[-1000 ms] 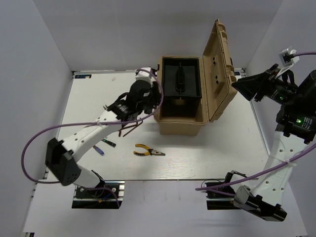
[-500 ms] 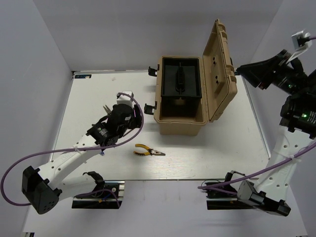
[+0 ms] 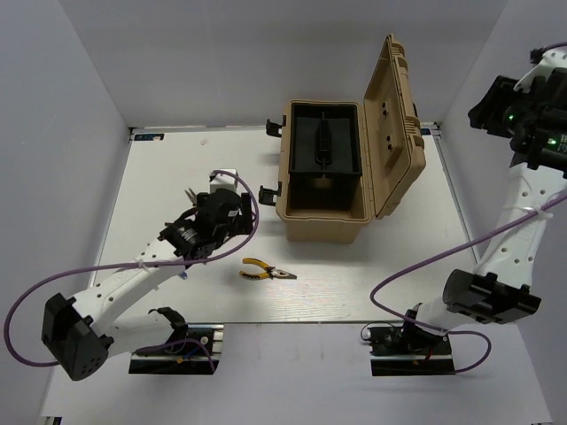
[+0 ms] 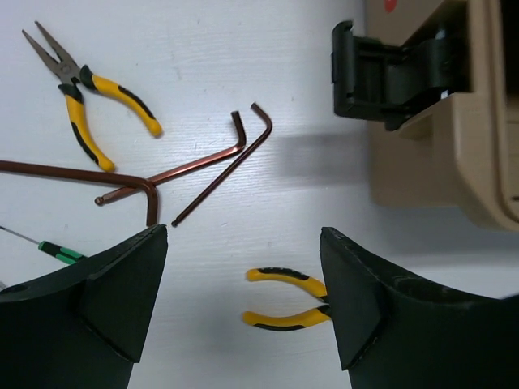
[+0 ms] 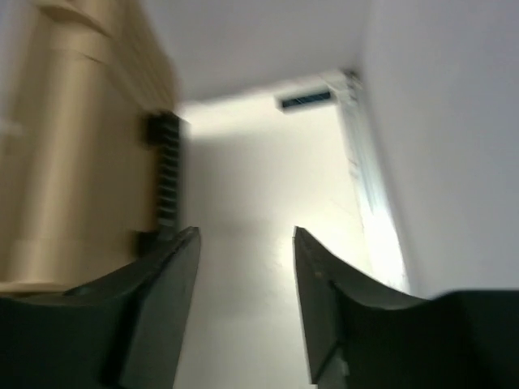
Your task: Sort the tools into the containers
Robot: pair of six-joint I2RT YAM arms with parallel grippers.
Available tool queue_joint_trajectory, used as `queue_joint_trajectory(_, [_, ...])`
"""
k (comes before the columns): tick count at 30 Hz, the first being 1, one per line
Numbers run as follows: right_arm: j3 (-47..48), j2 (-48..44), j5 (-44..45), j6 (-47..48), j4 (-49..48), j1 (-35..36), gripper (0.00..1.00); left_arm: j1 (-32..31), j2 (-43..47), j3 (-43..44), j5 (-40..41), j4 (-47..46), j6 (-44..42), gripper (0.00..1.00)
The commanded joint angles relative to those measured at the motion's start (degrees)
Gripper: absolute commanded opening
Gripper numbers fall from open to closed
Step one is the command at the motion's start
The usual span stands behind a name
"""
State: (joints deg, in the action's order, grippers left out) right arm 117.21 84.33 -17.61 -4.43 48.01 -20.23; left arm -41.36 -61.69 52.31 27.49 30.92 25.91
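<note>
Tan toolbox (image 3: pixel 323 226) open, left fingers (image 4: pixel 130 284) spread over pliers

Left fingers released, wide apart above the tabletop (image 4: pixel 268 49). Yellow-handled pliers (image 4: pixel 280 297) lie between the tips, handles running in under the right-hand finger. Ahead of the fingers: two hex keys (image 4: pixel 195 164) side by side. A longer hex key (image 4: pixel 73 173) and second pliers (image 4: pixel 91 105) lie ahead of the left-hand finger. Green screwdriver (image 4: pixel 58 250) just beside that finger. Toolbox ahead-right, lid up. Right fingers (image 5: pixel 162 300) released, empty, raised; toolbox to their left, view blurred.
</note>
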Motion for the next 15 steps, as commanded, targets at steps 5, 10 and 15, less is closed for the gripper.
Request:
queue_joint_trajectory(5, [-15.9, -5.2, 11.0, 15.1, 1.7, 0.9, 0.6, 2.3, -8.2, -0.2, -2.6, -0.6, -4.5, 0.83])
queue_joint_trajectory(10, [-31.3, -13.7, 6.7, 16.0, -3.0, 0.6, 0.6, 4.4, -17.0, 2.9, -6.2, -3.0, -8.0, 0.59])
queue_joint_trajectory(15, [-41.0, -19.9, 2.3, 15.9, -4.3, 0.6, 0.6, 5.5, -21.6, 6.7, -8.8, -4.3, -16.0, 0.45])
